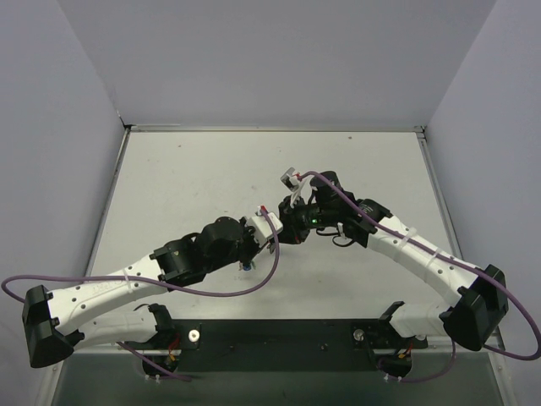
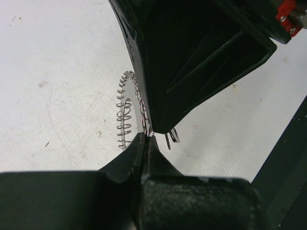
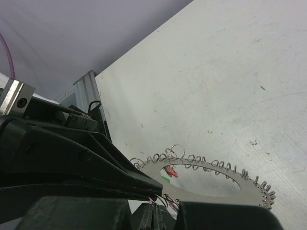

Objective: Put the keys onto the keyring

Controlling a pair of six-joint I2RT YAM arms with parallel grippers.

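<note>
Both of your grippers are clamped on the keyring, tip to tip.

Nearest the lens in its own wrist view, your left gripper [image 2: 146, 140] has its fingers pressed together with a strand of coiled wire pinched between them. Your right gripper [image 3: 156, 211] is likewise squeezed closed, with wire loops caught at its tips, and the left fingers meet it from its left side. The keyring [image 3: 249, 190] runs forward and to the right from the right gripper's tips. It is a flat silvery band wrapped in loose coils, lying tilted over the table [image 3: 230, 86]. Through its opening, just ahead of the right fingertips, you can see small red and green specks of the keys [image 3: 171, 171], too small to make out further. Beyond the ring lies bare white tabletop, then the metal edge rail [image 3: 91, 81].
</note>
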